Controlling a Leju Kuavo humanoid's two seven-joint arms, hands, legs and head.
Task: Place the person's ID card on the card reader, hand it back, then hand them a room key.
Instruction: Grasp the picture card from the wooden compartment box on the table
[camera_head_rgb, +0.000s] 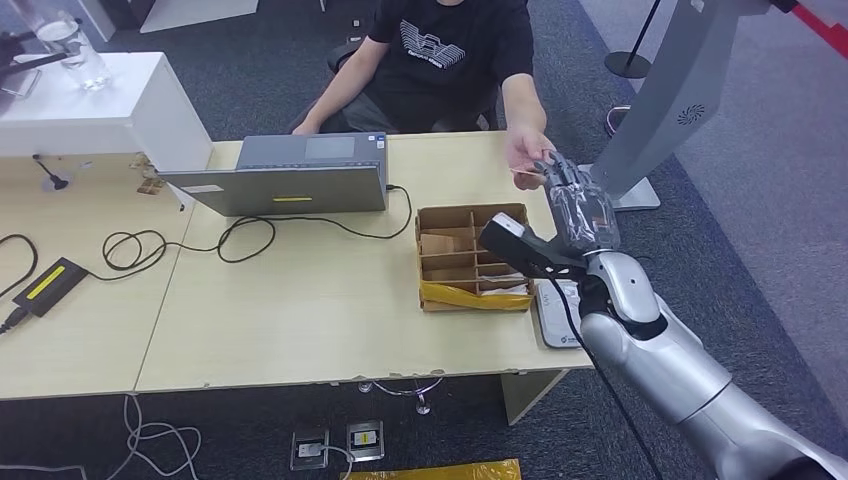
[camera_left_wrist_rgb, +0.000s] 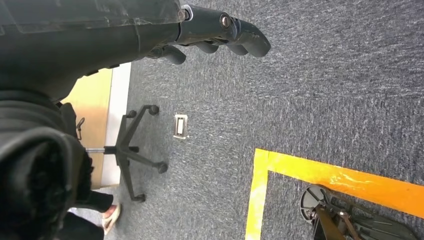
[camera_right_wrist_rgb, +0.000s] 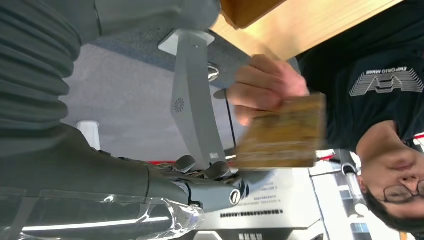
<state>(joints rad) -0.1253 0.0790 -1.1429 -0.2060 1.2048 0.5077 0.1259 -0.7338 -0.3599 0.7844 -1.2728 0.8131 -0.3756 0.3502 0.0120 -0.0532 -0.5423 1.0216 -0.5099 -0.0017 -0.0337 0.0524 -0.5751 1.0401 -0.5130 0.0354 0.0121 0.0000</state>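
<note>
Card (camera_right_wrist_rgb: 280, 132), brownish and blurred, sits between the person's hand (camera_right_wrist_rgb: 262, 87) and the right hand (camera_right_wrist_rgb: 210, 182), whose fingertips touch its edge beyond the compartmented cardboard box (camera_head_rgb: 472, 258). Left hand (camera_left_wrist_rgb: 220, 32) hangs open, holding nothing, over carpet.

Even, bright indoor light with soft shadows on the surface (camera_head_rgb: 300, 300); head view sharp, while the card (camera_right_wrist_rgb: 280, 132) just beside the right robot hand (camera_right_wrist_rgb: 210, 185) is motion-blurred, with glare on that hand's clear cover.

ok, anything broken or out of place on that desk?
The cardboard organizer box looks intact, with yellow plastic along its front wall. Nothing spilled; cables trail loose beside the laptop.
</note>
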